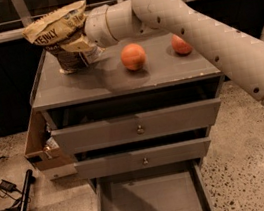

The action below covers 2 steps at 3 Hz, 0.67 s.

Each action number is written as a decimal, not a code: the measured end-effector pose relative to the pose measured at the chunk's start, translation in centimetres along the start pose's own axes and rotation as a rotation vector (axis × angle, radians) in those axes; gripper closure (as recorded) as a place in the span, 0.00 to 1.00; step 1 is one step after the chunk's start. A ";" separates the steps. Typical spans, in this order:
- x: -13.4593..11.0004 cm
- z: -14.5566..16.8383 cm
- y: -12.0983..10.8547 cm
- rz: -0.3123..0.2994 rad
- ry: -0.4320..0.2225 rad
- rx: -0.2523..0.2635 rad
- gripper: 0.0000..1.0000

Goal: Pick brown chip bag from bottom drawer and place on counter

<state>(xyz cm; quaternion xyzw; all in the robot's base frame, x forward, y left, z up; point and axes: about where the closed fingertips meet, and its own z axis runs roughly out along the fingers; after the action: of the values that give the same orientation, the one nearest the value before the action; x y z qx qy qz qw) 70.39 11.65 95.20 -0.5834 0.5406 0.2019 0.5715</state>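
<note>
- In the camera view, the only one I am getting, the gripper [79, 43] is reaching in from the right over the back left corner of the counter [118, 83]. It is pinching the brown chip bag [58, 31] by its right side, clamped into the crinkled foil.
- The bag is standing nearly upright with its tan top leaning left. Its dark lower part is sitting at or just above the counter surface, and I cannot tell whether it is touching.
- The bottom drawer [152, 205] is hanging open below with nothing lying on its floor, so I am judging the pick done and only the set-down left.
- My main worry is that the bag is sitting close to the left and back edges. If I let go while it is leaning, it could tip over the rim and drop toward the cardboard box [41, 151] or the floor.
- A bag this light could also cling to a finger as the jaws part and get dragged along as I back the arm [201, 34] away.
- The orange [133, 56] is lying just right of the bag, below the wrist. A careless sideways sweep could nudge it and send it rolling off the front edge.
- The apple is lying further right, partly tucked behind the arm.
- The two knobbed drawers [139, 129] are sitting between the counter and the bottom drawer, out of the gripper's way.
- Cables [6, 186] are trailing on the floor at left, well apart from the arm.
</note>
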 end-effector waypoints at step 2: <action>0.5 -1.3 1.1 0.074 0.060 -0.165 1.00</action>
<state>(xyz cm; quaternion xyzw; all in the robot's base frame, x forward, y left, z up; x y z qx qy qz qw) 69.09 10.57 94.58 -0.6140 0.5602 0.2493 0.4971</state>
